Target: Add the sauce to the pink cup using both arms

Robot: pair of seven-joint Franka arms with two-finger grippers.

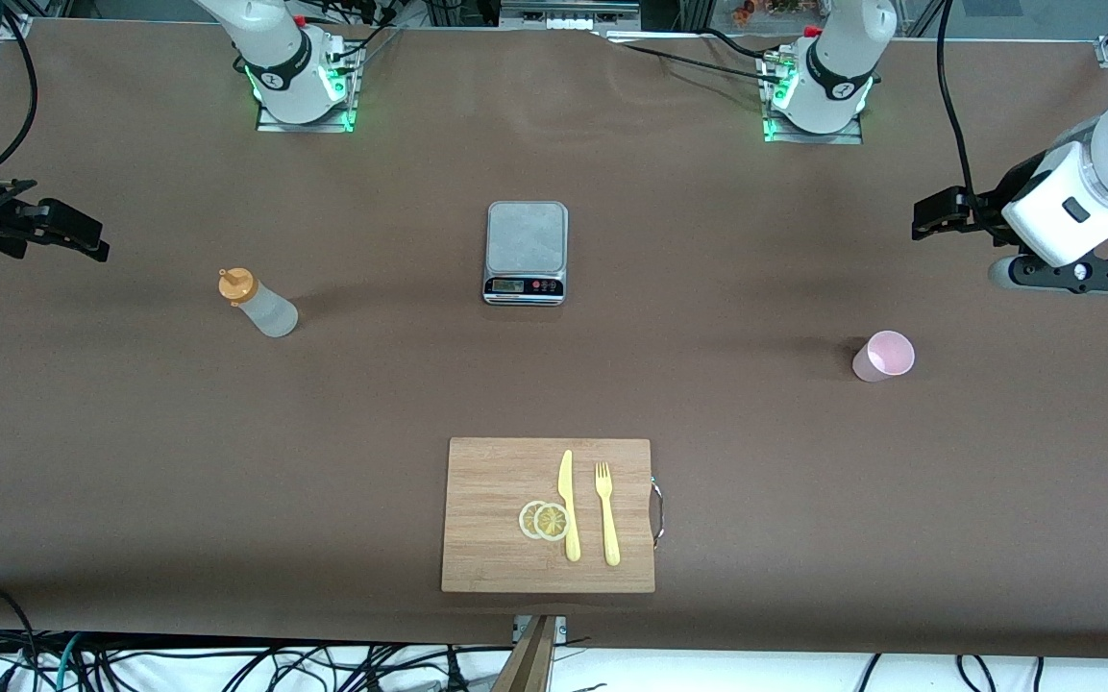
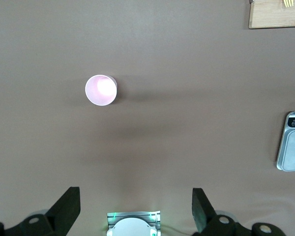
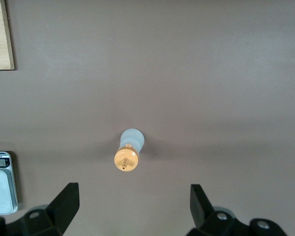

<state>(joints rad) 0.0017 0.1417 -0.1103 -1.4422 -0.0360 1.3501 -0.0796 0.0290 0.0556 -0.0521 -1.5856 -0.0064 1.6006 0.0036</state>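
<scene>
Both fingers sets apart: left point(image 2: 135, 209) above pink cup point(image 2: 101, 90), right point(image 3: 132, 206) above sauce point(image 3: 129, 151)

Table point(image 1: 131, 461): matt brown covering, smooth. Board point(image 1: 496, 538): pale wood, fine grain. Scale point(image 1: 526, 237): brushed metal top, glossy display. Bottle point(image 1: 265, 306): translucent plastic, orange cap. Cup point(image 1: 882, 357): smooth pink plastic. Knife point(image 1: 568, 505), fork point(image 1: 607, 514): yellow plastic.
</scene>
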